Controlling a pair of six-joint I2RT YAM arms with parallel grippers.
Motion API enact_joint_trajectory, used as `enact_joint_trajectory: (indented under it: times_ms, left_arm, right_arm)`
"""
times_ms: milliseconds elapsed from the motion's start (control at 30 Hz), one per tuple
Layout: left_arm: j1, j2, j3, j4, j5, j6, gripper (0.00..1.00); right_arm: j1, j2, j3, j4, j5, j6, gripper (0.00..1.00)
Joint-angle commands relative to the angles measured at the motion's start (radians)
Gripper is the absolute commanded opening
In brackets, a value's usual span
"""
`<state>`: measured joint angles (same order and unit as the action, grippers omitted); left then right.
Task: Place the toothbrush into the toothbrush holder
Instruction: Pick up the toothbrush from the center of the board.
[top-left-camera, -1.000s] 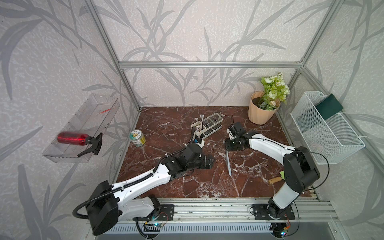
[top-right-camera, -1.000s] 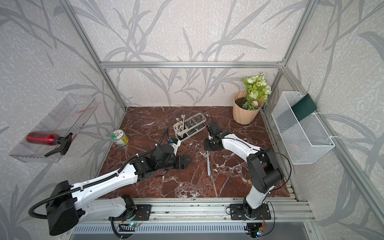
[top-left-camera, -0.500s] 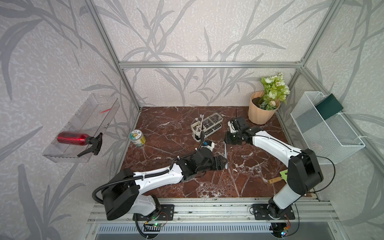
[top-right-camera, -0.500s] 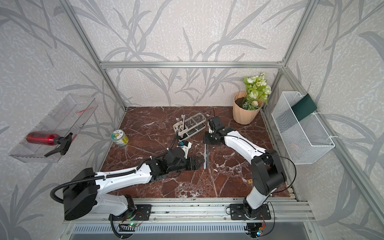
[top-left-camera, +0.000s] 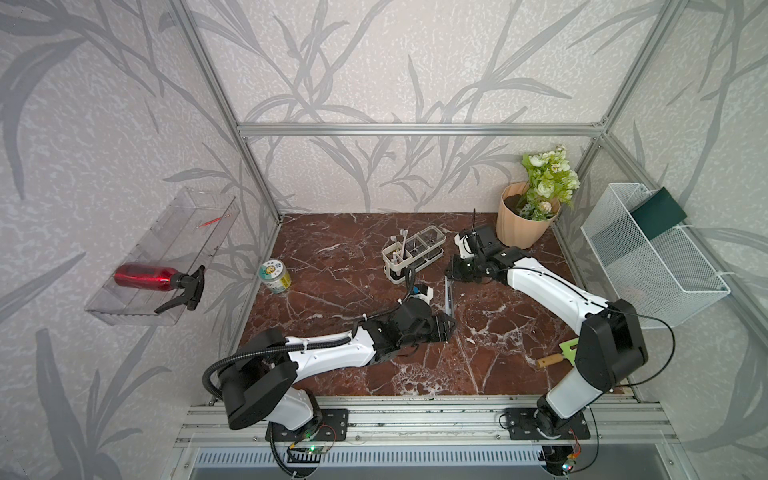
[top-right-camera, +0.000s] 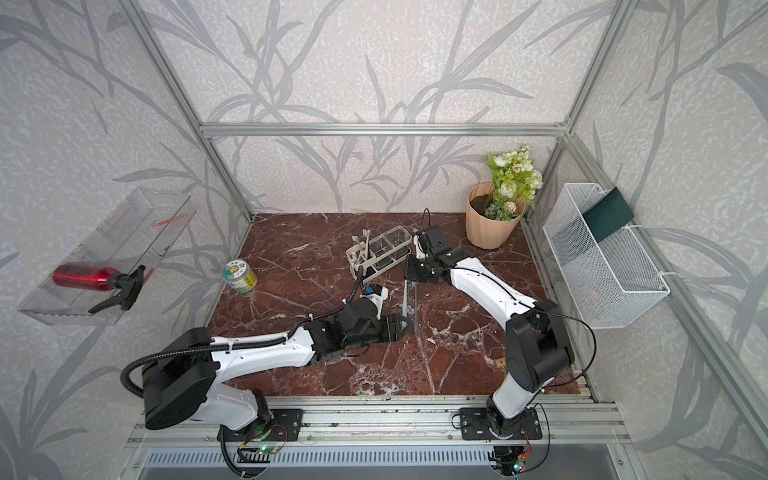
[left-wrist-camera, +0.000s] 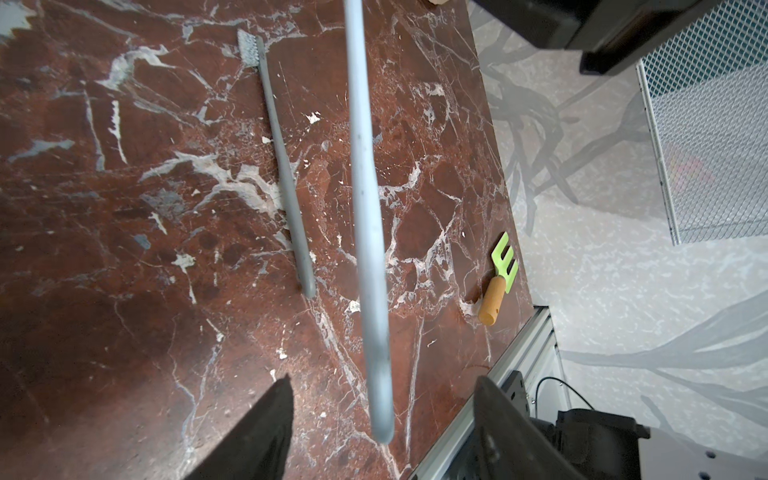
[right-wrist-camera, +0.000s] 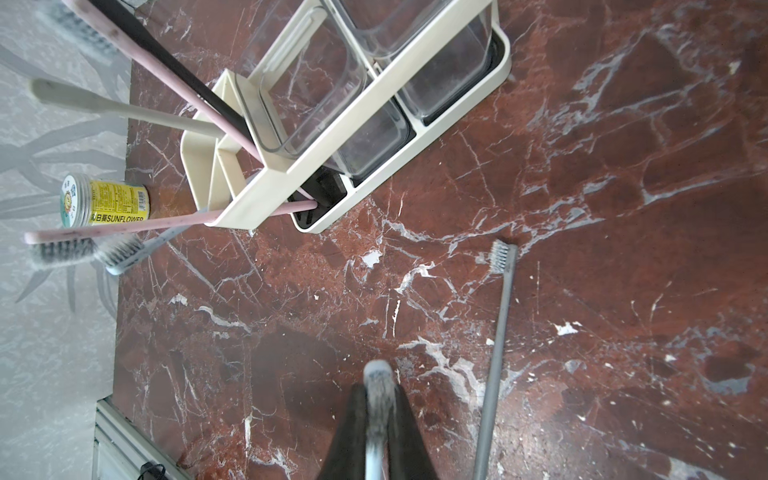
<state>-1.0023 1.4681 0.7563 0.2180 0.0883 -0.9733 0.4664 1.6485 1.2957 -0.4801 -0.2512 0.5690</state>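
My right gripper (right-wrist-camera: 377, 390) is shut on the bristle head of a grey toothbrush (left-wrist-camera: 365, 208), whose handle hangs down over the marble floor. The handle's free end sits between the fingers of my left gripper (left-wrist-camera: 383, 378), which is open and not touching it. In both top views the two grippers (top-left-camera: 446, 326) (top-left-camera: 451, 272) face each other along this toothbrush (top-left-camera: 446, 297). The toothbrush holder (right-wrist-camera: 457, 112), a white-framed caddy with clear compartments, stands just beyond the right gripper (top-right-camera: 411, 274) and has several brushes in its end slot.
A second grey toothbrush (right-wrist-camera: 498, 332) lies flat beside the held one. A yellow-labelled can (top-left-camera: 274, 276) lies at the left. A flower pot (top-left-camera: 523, 224) stands back right, a white mesh basket (top-left-camera: 648, 257) hangs on the right wall, and a small green fork (left-wrist-camera: 500, 274) lies near the front edge.
The left arm has swung right until its jaws bracket the handle's end, and they have narrowed. The right gripper has risen a little toward the holder, still shut on the brush head.
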Motion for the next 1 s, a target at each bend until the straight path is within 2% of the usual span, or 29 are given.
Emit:
enact_joint_trajectory:
  times_ms: [0,233,367,967]
  left_arm:
    - [-0.007,0.008,0.011,0.035,-0.037,-0.019,0.61]
    - [-0.007,0.019,0.018,0.049,-0.041,-0.025,0.48]
    - [-0.006,0.017,0.01,0.063,-0.05,-0.035,0.34]
    - [-0.007,-0.001,-0.018,0.069,-0.065,-0.044,0.17]
  right_arm:
    - [-0.004,-0.035,0.008,-0.005,-0.032,0.018,0.0]
    - [-0.003,-0.03,-0.003,0.014,-0.059,0.031,0.0]
    - [-0.003,-0.026,-0.01,0.028,-0.078,0.043,0.0]
    - [-0.003,-0.025,-0.03,0.044,-0.088,0.054,0.0]
